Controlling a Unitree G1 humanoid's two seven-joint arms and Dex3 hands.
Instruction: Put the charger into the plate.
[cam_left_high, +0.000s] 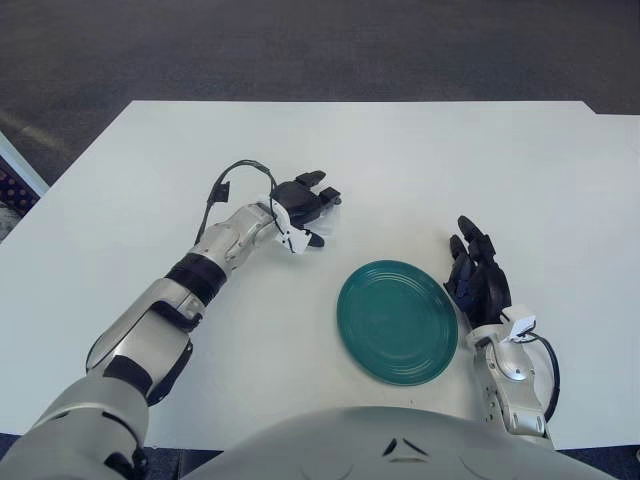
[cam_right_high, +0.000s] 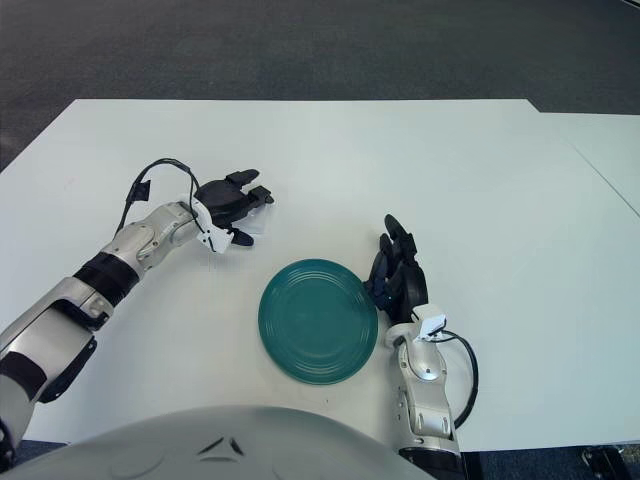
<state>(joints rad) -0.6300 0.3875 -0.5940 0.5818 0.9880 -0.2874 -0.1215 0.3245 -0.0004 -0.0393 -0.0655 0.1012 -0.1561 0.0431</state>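
Fingers of our left hand (cam_left_high: 305, 203) curl low over the table (cam_left_high: 420, 160); our right hand (cam_left_high: 478, 275) lies spread beside the plate (cam_left_high: 397, 320).

No readable text, label, brand, number or sign is found anywhere in these views, tbh. Nothing is printed on the green plate (cam_left_high: 397, 321), and the white table (cam_left_high: 480, 160) is left unmarked too. The two small dark triangle shapes on the robot's torso (cam_left_high: 405, 447) at the bottom edge are seen, but they can't be read as letters or a logo.
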